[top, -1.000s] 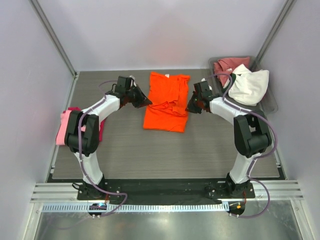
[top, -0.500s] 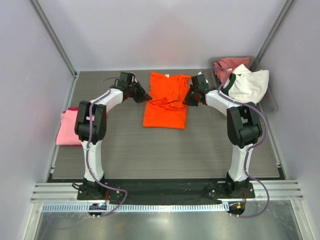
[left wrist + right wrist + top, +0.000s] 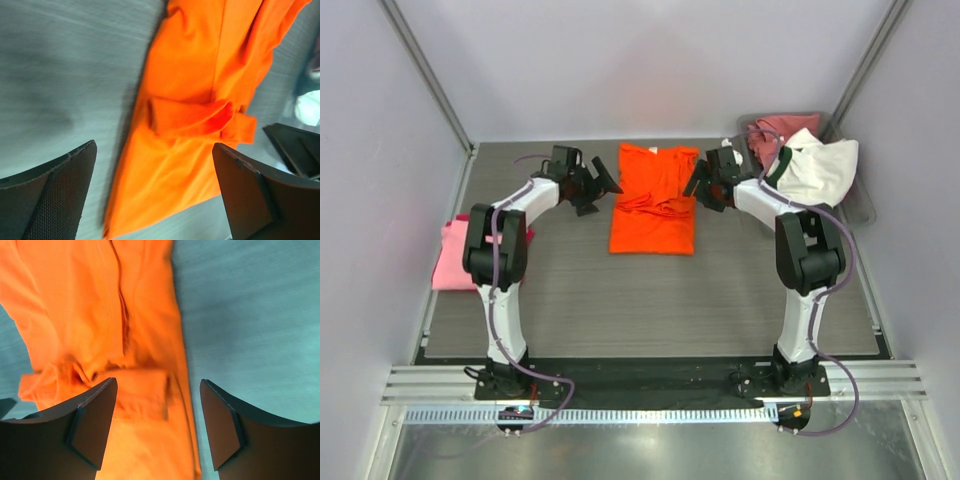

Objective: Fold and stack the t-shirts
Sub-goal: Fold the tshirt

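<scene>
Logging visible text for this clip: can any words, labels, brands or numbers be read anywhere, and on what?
None can be read.
The orange shirt, pink shirts, white shirt and bin show no readable print or label.
The fittings below the arm bases are too small to read.

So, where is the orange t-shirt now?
In the top view, the orange t-shirt lies far-centre on the table, between the left gripper and the right gripper.
</scene>
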### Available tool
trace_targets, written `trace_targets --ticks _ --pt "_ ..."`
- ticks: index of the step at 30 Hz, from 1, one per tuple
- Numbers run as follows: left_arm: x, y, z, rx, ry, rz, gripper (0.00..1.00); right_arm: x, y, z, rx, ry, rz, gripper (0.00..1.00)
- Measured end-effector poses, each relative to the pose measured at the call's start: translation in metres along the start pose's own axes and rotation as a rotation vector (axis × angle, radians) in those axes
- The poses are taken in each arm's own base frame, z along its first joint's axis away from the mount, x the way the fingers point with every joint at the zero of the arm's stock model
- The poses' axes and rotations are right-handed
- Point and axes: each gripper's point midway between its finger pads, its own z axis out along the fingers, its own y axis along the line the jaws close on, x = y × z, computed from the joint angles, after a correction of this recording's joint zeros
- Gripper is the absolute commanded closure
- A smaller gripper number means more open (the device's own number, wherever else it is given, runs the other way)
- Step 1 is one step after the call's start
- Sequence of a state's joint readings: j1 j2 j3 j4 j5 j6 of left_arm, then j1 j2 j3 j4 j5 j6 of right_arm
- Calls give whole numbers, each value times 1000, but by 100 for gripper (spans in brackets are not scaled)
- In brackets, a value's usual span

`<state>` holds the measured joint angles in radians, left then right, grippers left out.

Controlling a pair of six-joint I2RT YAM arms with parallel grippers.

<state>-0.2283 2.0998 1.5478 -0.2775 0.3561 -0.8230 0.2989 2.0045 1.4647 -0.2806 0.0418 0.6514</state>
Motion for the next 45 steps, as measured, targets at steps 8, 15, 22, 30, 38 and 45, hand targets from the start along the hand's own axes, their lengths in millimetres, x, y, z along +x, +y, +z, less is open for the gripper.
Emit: trace_targets --ticks 8,15,22,30,38,45 --pt "11 9 -81 -78 -146 71 0 8 -14 -60 -28 -75 -1 26" --pt "15 30 -120 -139 -269 91 1 31 -33 -89 -61 -134 -31 26" --pt "54 78 -110 -201 -220 59 1 62 -49 -90 -104 -130 -58 0" --pt "74 87 -116 -142 -242 75 1 91 -63 -81 -147 -119 -57 31" --pt "66 66 -114 -33 -273 140 2 87 -53 -76 -190 -150 -54 34" --pt "66 66 -113 -20 -282 160 2 85 -49 -75 -201 -166 -59 37"
